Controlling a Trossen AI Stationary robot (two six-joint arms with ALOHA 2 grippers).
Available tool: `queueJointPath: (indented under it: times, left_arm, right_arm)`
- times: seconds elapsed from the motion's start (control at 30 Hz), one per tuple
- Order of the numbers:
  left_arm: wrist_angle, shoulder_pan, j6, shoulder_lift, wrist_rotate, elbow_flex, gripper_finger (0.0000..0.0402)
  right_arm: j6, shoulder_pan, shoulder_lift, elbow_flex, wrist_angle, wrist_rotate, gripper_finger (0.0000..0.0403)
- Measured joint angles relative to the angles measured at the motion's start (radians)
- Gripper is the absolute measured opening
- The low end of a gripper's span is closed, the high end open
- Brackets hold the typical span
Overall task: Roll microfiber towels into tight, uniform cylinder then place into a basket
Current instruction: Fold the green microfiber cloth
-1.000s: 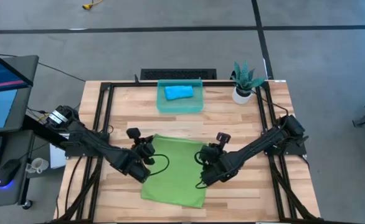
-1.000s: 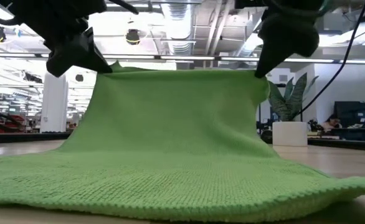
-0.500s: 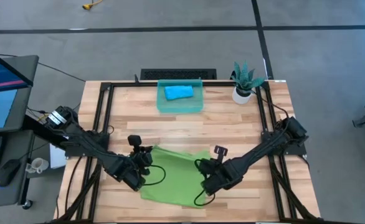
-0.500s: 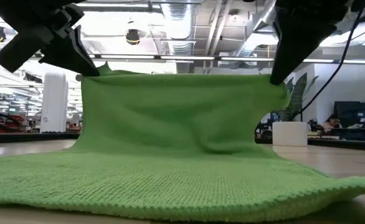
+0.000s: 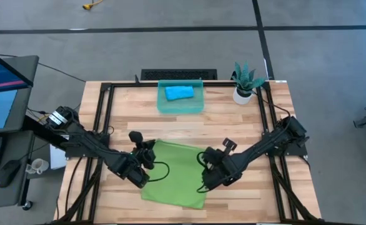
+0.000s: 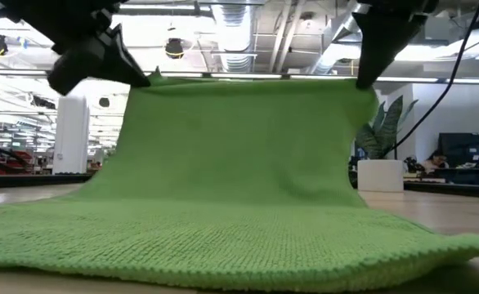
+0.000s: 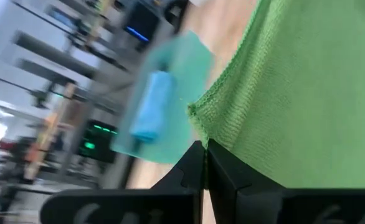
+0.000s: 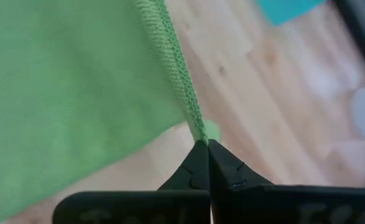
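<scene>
green towel (image 5: 178,175): lime green, fine knit texture with a ribbed edge
blue towel (image 5: 178,93): bright sky blue
basket (image 5: 180,107): translucent teal green
surface (image 5: 245,128): pale wood in plank stripes, black frame rails
plant pot (image 5: 242,95): white, with green leaves
left hand (image 5: 147,156): black
right hand (image 5: 204,166): black
floor (image 5: 170,50): grey, crossed by dark lines

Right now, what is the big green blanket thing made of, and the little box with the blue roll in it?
The green towel looks like soft woven or knitted cloth, matte: bumpy loops and a stitched edge show, and it drapes. The basket looks like smooth see-through teal plastic, since the wood shows faintly through it. The blue towel inside looks like cloth too.
</scene>
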Motion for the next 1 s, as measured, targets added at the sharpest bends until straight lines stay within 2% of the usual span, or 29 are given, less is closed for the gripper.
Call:
queueJointPath:
  times: [0.1,0.17,0.37,0.43,0.67,0.87,1.0]
  left_arm:
    - [0.011,0.000,0.000,0.000,0.076,0.000,0.0000]
    - [0.008,0.000,-0.002,0.000,0.080,0.002,0.0000]
    - [0.006,0.015,0.060,0.000,-0.107,0.029,0.0000]
    - [-0.003,0.040,0.097,0.000,-0.126,0.052,0.0000]
    - [-0.038,0.148,0.172,0.000,-0.014,0.085,0.0000]
    - [-0.068,0.237,0.179,0.000,-0.014,0.086,0.0000]
    - [-0.062,0.263,0.179,-0.001,0.095,0.085,0.0000]
  right_arm:
    - [0.037,-0.002,0.000,0.000,0.024,-0.064,0.0008]
    - [0.078,-0.008,0.000,-0.005,0.021,-0.088,0.0008]
    - [0.118,-0.055,0.000,-0.018,-0.143,-0.045,0.0008]
    - [0.118,-0.082,0.000,-0.019,-0.179,-0.006,0.0008]
    - [0.023,-0.146,0.000,-0.023,-0.144,0.005,0.0008]
    - [-0.032,-0.170,0.000,-0.022,-0.187,0.127,0.0008]
    - [-0.136,-0.191,0.000,-0.023,-0.148,0.176,0.0008]
